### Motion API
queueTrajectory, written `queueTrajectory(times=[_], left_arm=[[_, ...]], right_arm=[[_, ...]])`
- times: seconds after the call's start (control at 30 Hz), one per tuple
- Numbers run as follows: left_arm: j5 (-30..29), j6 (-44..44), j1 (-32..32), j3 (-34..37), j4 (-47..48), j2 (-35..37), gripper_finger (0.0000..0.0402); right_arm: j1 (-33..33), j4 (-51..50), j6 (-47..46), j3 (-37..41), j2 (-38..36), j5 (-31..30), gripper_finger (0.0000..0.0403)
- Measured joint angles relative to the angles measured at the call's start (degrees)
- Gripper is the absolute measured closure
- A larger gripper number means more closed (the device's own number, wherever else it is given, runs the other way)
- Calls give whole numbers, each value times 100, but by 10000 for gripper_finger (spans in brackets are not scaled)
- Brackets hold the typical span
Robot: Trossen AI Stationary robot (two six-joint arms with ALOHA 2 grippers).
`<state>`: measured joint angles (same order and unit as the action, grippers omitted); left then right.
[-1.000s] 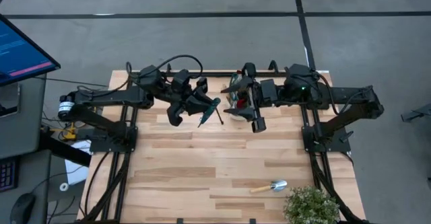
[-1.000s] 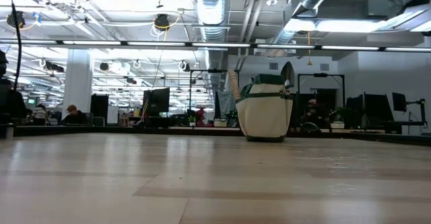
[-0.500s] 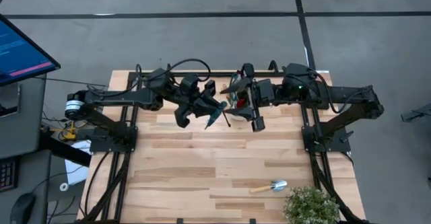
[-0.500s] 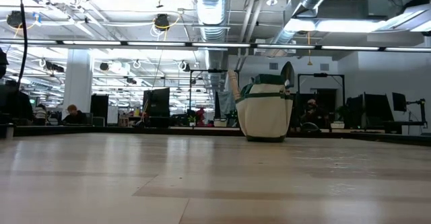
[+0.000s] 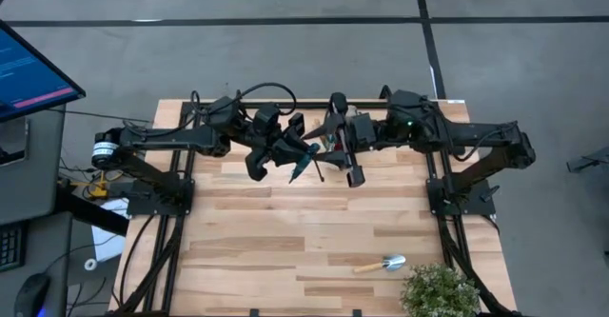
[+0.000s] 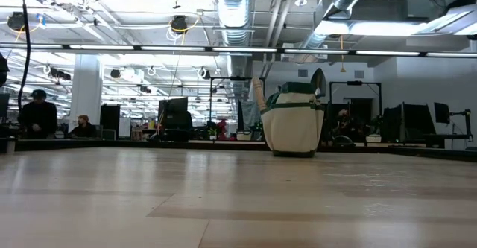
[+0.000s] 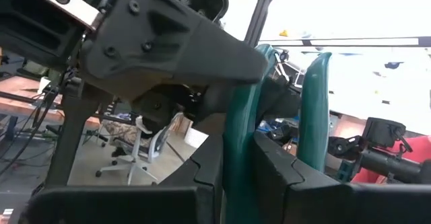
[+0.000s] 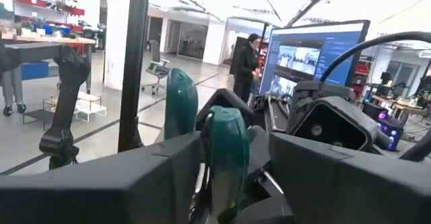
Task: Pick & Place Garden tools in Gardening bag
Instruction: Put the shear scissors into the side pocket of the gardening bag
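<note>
The teal-handled pruning shears (image 5: 304, 155) hang in the air between my two grippers, high over the far middle of the table. My left gripper (image 5: 290, 155) is shut on them from the left. My right gripper (image 5: 338, 152) is closing on them from the right. The beige gardening bag (image 6: 294, 121) with green trim stands upright on the table, partly hidden under my right arm in the high view (image 5: 328, 127). A wooden handle (image 6: 258, 91) and a silver blade (image 6: 318, 80) stick out of its top. A wooden-handled silver trowel (image 5: 383, 263) lies flat near the front right. My left gripper pinches one teal handle (image 7: 239, 153) of the shears between its two fingers, coming roughly level from the table's left. The other handle (image 7: 315, 96) stands free beside one finger. The shears are lifted clear of the table. My right gripper has one teal handle (image 8: 225, 150) between its two fingers, near that handle's rounded end, coming level from the table's right. The second handle (image 8: 180, 103) stands free beyond one finger (image 8: 135, 177). The shears hang clear of the table and the bag.
The leafy potted plant (image 5: 440, 290) stands at the front right corner, beside the trowel. A monitor (image 5: 33, 69) stands off the table's left side. People show in the room beyond the table (image 6: 37, 114). The bare wooden tabletop (image 5: 285, 231) spans the middle and front left.
My left gripper has carried the shears toward the table's right, up to the bag and my right gripper. My right gripper has then gone a little toward the table's left, onto the shears. The bag has stayed where it was.
</note>
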<state>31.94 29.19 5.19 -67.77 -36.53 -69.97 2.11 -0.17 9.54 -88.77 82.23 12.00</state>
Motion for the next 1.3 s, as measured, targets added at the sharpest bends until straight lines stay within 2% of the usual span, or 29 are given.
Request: queueTrajectory(times=[0.2,0.53,0.63,0.93,1.0,1.13,1.23,1.3], left_arm=[[-12,-1,6,0,7,0,351],[-131,-15,76,2,56,2,339],[-128,-15,142,2,67,5,305],[-13,296,162,2,109,11,163],[-15,319,168,2,184,51,142],[90,303,330,2,634,303,128],[112,147,585,0,1443,615,134],[54,-64,767,0,1956,842,144]], right_arm=[[-99,-56,0,0,-51,211,347],[-219,-114,-192,0,-54,427,350],[-203,-152,-205,4,-112,427,350],[-113,-278,-207,8,-367,425,350],[-109,-467,-208,7,-474,148,350],[-29,-1270,-223,7,-780,-925,350],[170,-1827,-370,7,-1017,-1969,350],[367,-2364,-569,7,-1166,-2915,350]])
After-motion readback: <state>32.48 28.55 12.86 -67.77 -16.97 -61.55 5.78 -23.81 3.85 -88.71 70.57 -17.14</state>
